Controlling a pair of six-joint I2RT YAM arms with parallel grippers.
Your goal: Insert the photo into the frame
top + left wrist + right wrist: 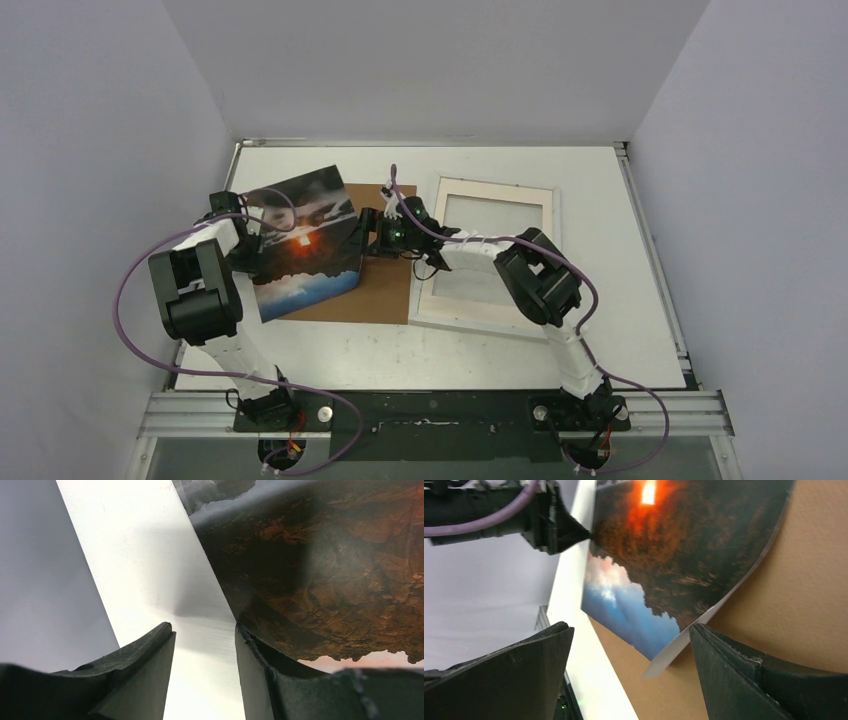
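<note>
The right gripper (630, 626) is hanging wide open, gripping nothing. The lower corner of the photo (684, 545) is curling just ahead of its fingers, over the brown backing board (804, 580). At the print's far edge the left gripper (202, 627) is standing half open, one fingertip touching that edge and bare table (150, 555) showing in the gap. Behind the right gripper, under its arm, the frame (500, 183) is lying flat, and the photo is standing tilted outside it.
</note>
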